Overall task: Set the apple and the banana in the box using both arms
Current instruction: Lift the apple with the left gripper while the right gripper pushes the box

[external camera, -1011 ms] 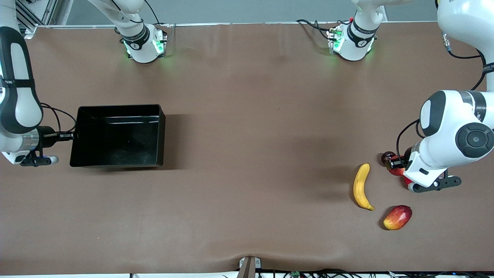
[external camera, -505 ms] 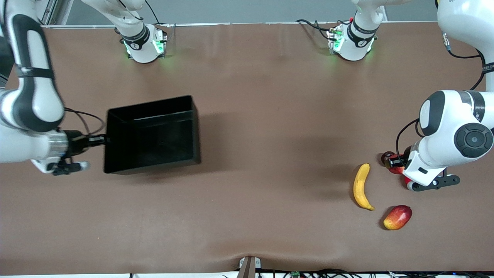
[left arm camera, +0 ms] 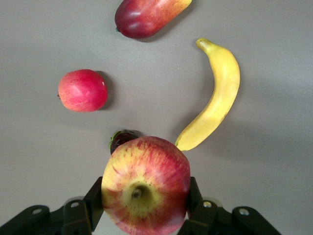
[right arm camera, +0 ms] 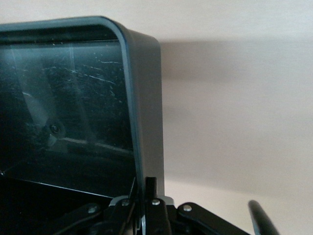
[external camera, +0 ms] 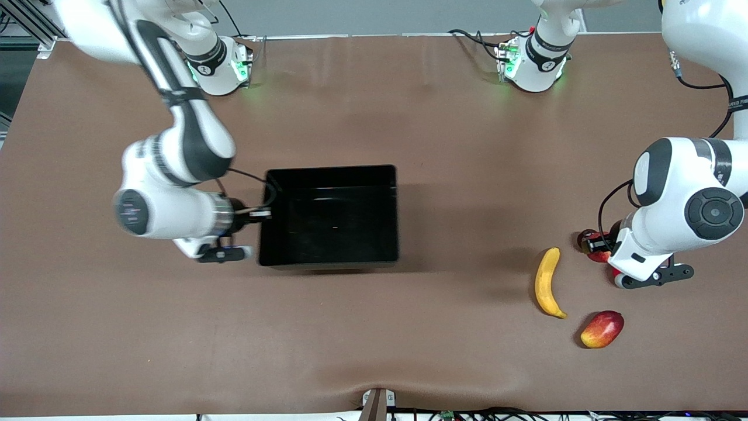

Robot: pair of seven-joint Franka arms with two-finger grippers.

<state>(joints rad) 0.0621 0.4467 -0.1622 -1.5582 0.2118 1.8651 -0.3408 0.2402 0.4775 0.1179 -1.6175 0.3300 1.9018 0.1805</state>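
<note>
Roughly at table centre: box (external camera: 330,170), black, upright, nothing visible inside. Gripped at its nine o'clock wall, as the front view shows it, by right gripper (external camera: 258,214), closed tight on the thin rim (right arm camera: 146,98). Could twist about that single narrow pinch, or slip free of it, if hauled quickly or snagged on the table cover.

Next down, banana (external camera: 547,283): lies flat toward the left arm's end of the table, about four o'clock from the box and well apart from it, touched by nothing. Needs a long carry, or the box brought closer.

Then apple (left arm camera: 145,188): sits between the pads of left gripper (left arm camera: 145,198), closed about halfway around its widest part, stem dimple toward the wrist camera. Appears lifted, over a small dark fruit (left arm camera: 122,139), at about two o'clock from the banana. Held only at two sides of a smooth round skin, so may roll out under a sharp swing. May also nudge the pinkish round fruit (left arm camera: 82,90) or the oval fruit (external camera: 602,329) if lowered again here.
</note>
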